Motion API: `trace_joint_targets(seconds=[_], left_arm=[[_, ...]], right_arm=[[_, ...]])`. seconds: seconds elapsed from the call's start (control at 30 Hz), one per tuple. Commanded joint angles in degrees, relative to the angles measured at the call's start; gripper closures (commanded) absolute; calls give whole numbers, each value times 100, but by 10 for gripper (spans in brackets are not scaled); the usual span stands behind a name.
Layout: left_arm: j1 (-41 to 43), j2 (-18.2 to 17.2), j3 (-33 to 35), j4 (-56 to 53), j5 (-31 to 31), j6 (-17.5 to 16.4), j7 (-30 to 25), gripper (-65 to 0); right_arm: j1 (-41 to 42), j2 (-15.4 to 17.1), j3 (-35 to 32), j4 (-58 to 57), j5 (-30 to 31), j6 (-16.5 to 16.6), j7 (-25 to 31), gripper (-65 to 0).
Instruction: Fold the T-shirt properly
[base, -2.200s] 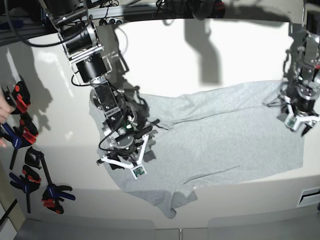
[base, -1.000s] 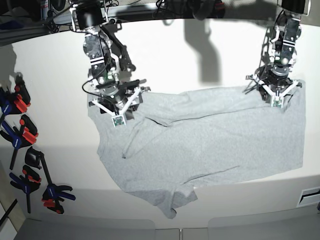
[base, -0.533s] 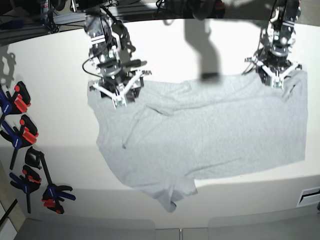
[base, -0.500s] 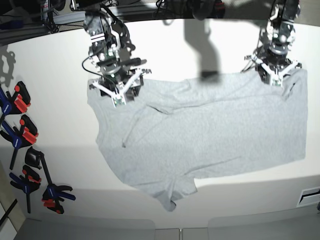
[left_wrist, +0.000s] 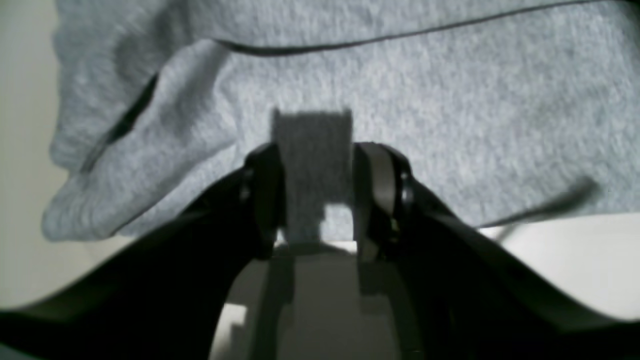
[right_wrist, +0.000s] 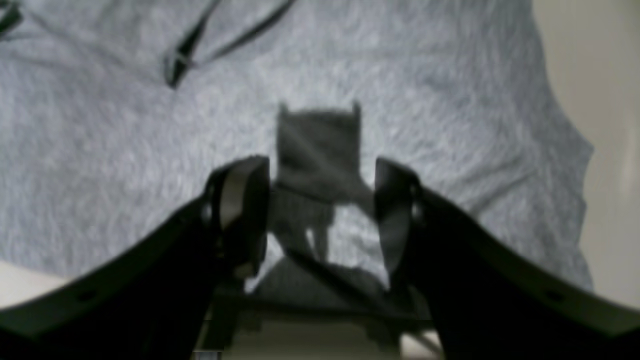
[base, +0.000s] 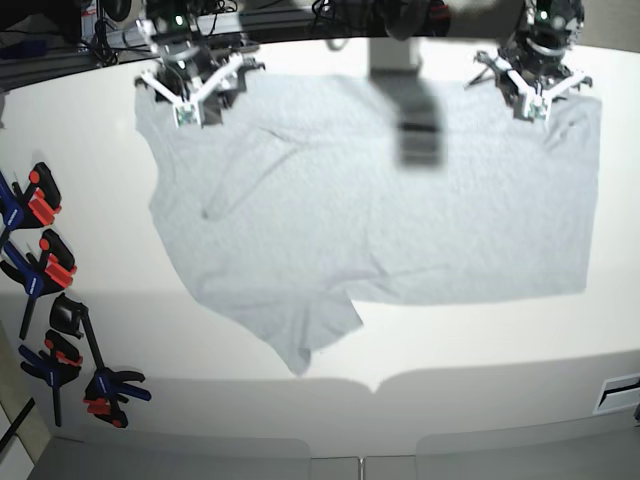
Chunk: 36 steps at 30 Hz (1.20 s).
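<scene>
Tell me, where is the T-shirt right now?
In the base view the T-shirt lies spread over the middle of the white table, its far edge under both robot hands, with the clamps off to its left.

The T-shirt (base: 380, 200) lies spread across the desk (base: 480, 370). At the T-shirt's far edge, the right tool (base: 190, 95) sits over one corner and the left tool (base: 530, 85) over the other. The clamps (base: 50, 300) lie well apart, beside the T-shirt's right-tool side.
</scene>
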Motion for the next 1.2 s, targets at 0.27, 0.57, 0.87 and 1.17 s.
trace_joint_targets(seconds=[0.27, 0.57, 0.87, 1.17], left_arm=[[262, -20, -2, 765, 234, -81, 452, -231], [264, -17, -931, 758, -199, -63, 758, -231], [415, 229, -1622, 758, -1261, -372, 835, -231], [24, 269, -1622, 485, -1274, -450, 407, -231]], right_arm=[[-197, 57, 284, 59, -195, -28, -413, -323], [-197, 59, 284, 59, -195, -28, -411, -323], [-195, 57, 284, 63, -195, -28, -404, -323], [-195, 57, 284, 63, -195, -28, -396, -323]])
